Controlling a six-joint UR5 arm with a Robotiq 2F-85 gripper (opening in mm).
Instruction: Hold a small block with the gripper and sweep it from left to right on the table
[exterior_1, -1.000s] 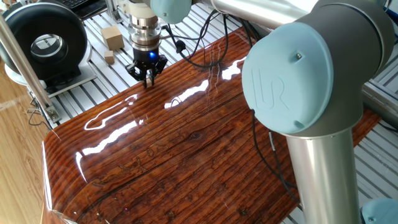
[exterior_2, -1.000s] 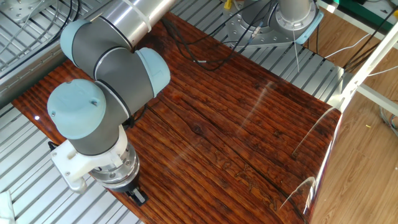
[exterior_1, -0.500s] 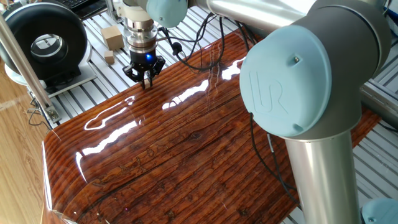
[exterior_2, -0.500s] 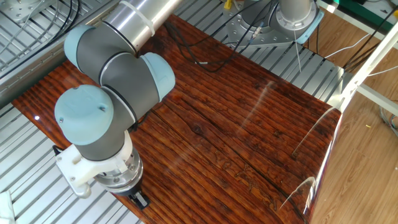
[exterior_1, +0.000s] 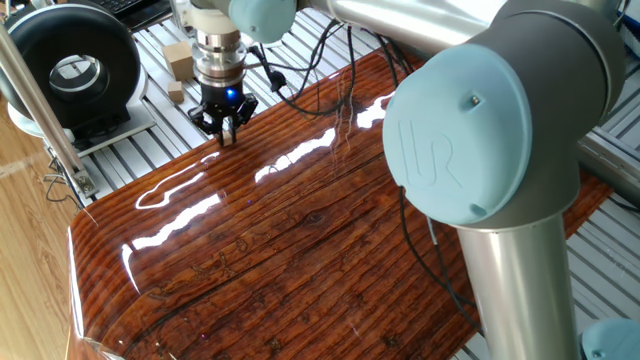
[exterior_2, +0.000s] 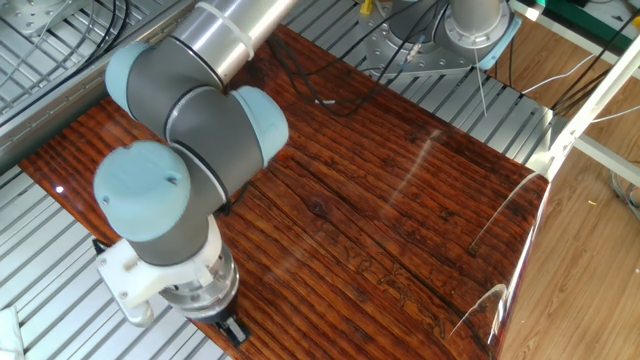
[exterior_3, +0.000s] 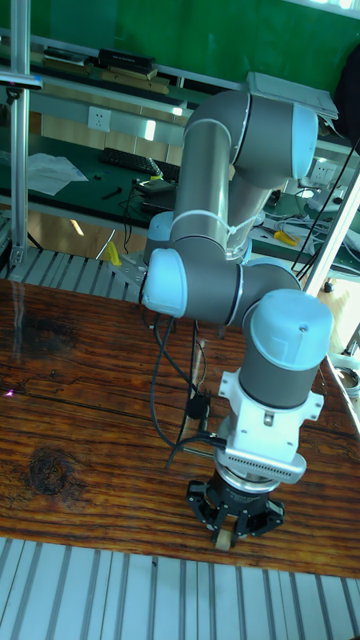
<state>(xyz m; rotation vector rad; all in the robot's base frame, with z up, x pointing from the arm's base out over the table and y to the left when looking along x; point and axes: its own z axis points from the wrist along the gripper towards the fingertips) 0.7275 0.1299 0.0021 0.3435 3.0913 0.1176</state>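
Observation:
My black gripper (exterior_1: 222, 133) hangs under its silver wrist at the far left edge of the glossy reddish-brown table (exterior_1: 300, 230), fingertips down at the board. In the tall fixed view the gripper (exterior_3: 225, 538) is shut on the small block (exterior_3: 224, 541), a tan sliver showing between the fingers just inside the table's front edge (exterior_3: 80, 500). In the other fixed view the big wrist hides most of the gripper (exterior_2: 232, 328), and only a sliver of the small block shows there.
A big tan box-shaped block (exterior_1: 180, 58) and a little tan cube (exterior_1: 176, 92) lie on the grey slatted base (exterior_1: 120, 150) just behind the gripper. A black round device (exterior_1: 75, 65) stands further left. Cables (exterior_1: 330, 90) trail over the far side of the table.
The gripper, still shut, has slid a short way left along the table's edge in one fixed view; in the other fixed view the wrist has shifted slightly right and down.

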